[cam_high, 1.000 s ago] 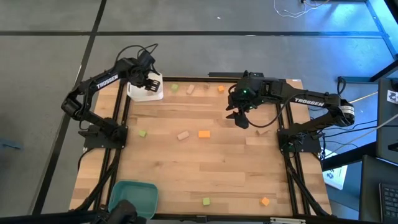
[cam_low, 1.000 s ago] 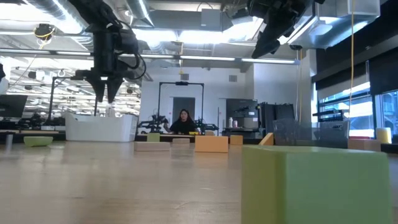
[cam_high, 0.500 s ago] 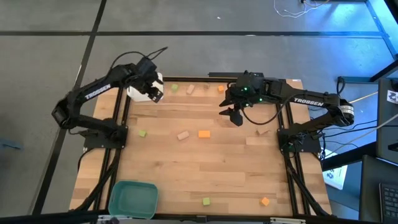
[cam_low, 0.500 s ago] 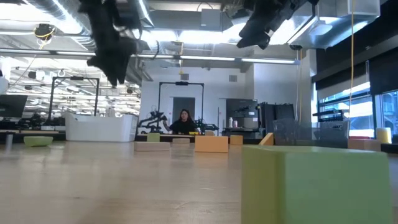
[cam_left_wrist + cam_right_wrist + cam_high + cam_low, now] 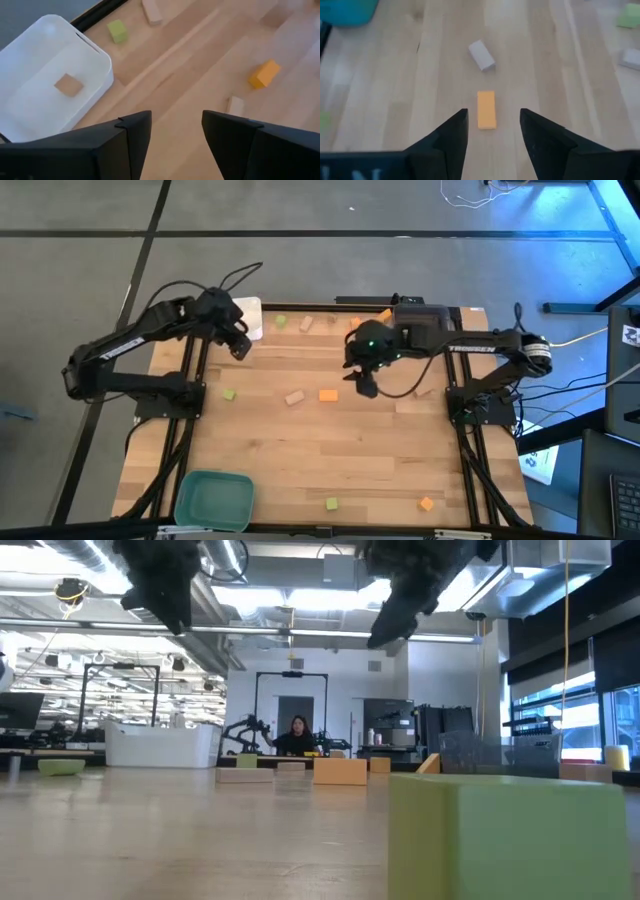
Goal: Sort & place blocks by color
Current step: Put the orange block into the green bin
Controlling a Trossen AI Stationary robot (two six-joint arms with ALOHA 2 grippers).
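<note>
The pale plank table (image 5: pixel 330 450) runs out to a black frame, with a bright workshop and a seated person (image 5: pixel 297 736) beyond its far edge. The right gripper (image 5: pixel 491 131) hangs empty, fingers apart, an orange block (image 5: pixel 486 109) straight ahead on bare wood and a tan block (image 5: pixel 481 54) just past it. The left gripper (image 5: pixel 175 131), also apart and empty, hovers just off the white tray (image 5: pixel 30 127) holding one tan square (image 5: pixel 68 84); other blocks lie scattered close by and across the table.

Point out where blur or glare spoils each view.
Low view: a green block looms close and soft-edged, ceiling lights glare. Right wrist view: picture edges smear, the orange block stays crisp. Left wrist view: the white tray is bright. High view: blue glare in one corner.
</note>
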